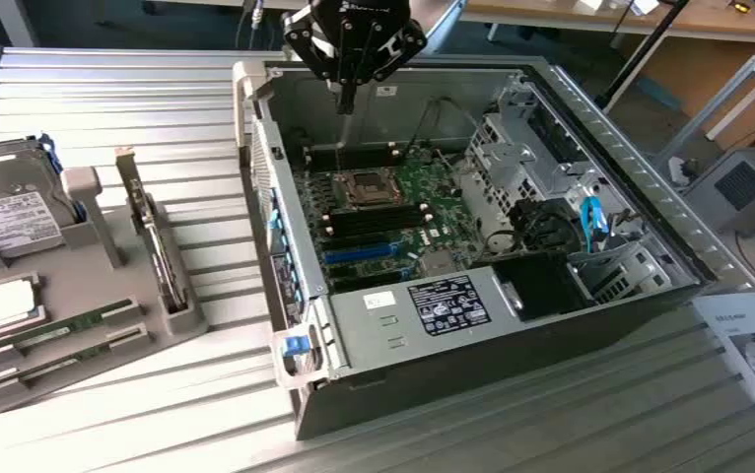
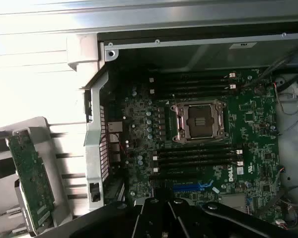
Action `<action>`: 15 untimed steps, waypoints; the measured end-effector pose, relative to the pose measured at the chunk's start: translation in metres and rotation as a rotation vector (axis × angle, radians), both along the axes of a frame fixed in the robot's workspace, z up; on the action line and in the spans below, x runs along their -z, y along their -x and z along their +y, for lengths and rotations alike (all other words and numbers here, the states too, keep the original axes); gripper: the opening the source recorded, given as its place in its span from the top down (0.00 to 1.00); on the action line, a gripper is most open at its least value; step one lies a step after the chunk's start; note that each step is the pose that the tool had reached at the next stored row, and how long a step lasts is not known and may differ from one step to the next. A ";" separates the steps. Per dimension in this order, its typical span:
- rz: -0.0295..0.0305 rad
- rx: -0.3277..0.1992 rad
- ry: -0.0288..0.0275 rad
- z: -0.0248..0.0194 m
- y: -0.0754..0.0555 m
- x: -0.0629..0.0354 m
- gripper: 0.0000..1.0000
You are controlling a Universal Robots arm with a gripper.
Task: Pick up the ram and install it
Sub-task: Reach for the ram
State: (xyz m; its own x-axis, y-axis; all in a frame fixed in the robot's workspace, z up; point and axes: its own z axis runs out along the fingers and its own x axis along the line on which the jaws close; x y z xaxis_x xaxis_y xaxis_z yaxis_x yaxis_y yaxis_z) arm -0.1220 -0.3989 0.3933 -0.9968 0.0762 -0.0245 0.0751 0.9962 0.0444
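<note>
The pincer (image 1: 346, 101), shut with nothing in it, hangs over the open computer case (image 1: 614, 168). In the exterior view, a grey holder (image 1: 180, 330) on the surface (image 1: 114, 99) carries two ram sticks (image 1: 73, 328), one CPU chip (image 1: 7, 304), one hard drive (image 1: 7, 212) and one expansion card (image 1: 154, 246). The wrist view looks down on the motherboard's CPU socket (image 2: 198, 121) between black memory slots (image 2: 196, 158).

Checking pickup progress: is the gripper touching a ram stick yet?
Apart. The exterior view shows the gripper over the case, the ram far off in its tray.
</note>
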 end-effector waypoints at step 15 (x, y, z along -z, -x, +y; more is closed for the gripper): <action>-0.0001 0.000 -0.0001 0.0000 0.003 0.0001 0.89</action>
State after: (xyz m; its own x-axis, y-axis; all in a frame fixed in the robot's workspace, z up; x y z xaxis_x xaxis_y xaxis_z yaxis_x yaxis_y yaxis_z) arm -0.1247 -0.3990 0.3932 -0.9968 0.0763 -0.0246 0.0751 0.9962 0.0444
